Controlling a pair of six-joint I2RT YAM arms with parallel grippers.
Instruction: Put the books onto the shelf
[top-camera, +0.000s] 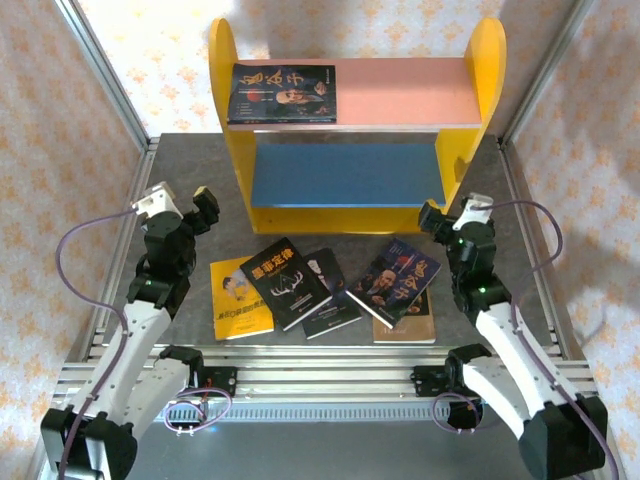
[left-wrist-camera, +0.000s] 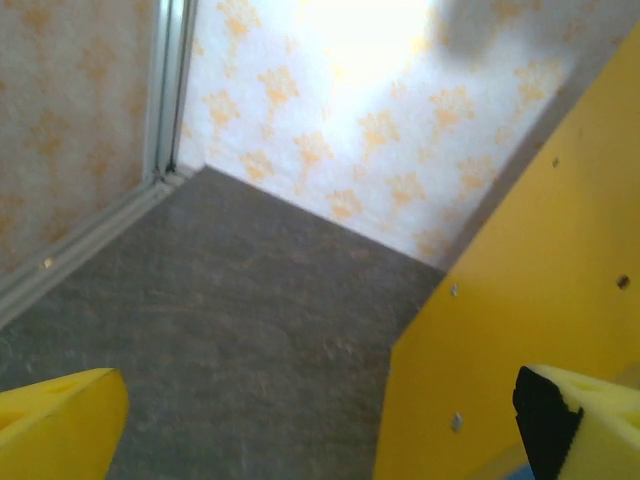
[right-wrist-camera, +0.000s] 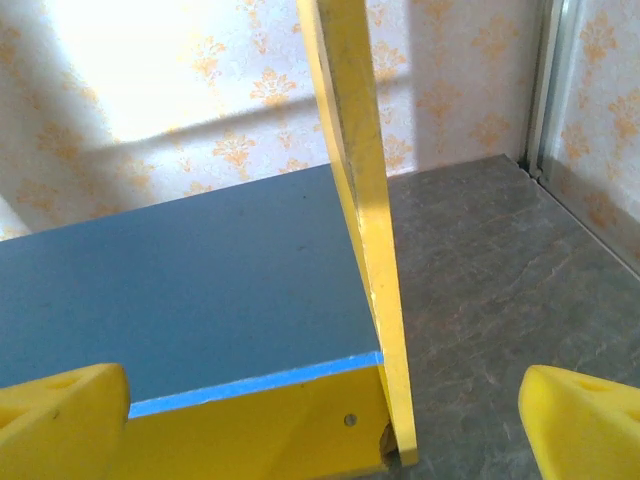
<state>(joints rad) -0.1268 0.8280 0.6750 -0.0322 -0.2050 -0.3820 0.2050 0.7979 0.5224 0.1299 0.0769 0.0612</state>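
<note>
The shelf (top-camera: 228, 120) stands at the back of the table, with yellow side panels, a pink upper board (top-camera: 410, 92) and a blue lower board (top-camera: 345, 172). One dark book (top-camera: 282, 93) lies flat on the pink board's left end. Several books lie fanned out on the table in front: a yellow one (top-camera: 238, 298), a black one (top-camera: 285, 283), a dark blue one (top-camera: 398, 278), a brown one (top-camera: 405, 325) beneath it. My left gripper (top-camera: 182, 203) (left-wrist-camera: 320, 430) hangs open beside the shelf's left panel (left-wrist-camera: 520, 300). My right gripper (top-camera: 455, 212) (right-wrist-camera: 320, 430) is open before the right panel (right-wrist-camera: 360, 180) and blue board (right-wrist-camera: 190, 290).
Patterned walls and metal frame posts (top-camera: 110, 70) close in the grey table (top-camera: 180, 160) at the back and sides. An aluminium rail (top-camera: 320, 365) carrying both arm bases runs along the near edge. Grey floor shows left (left-wrist-camera: 220, 320) and right (right-wrist-camera: 500, 280) of the shelf.
</note>
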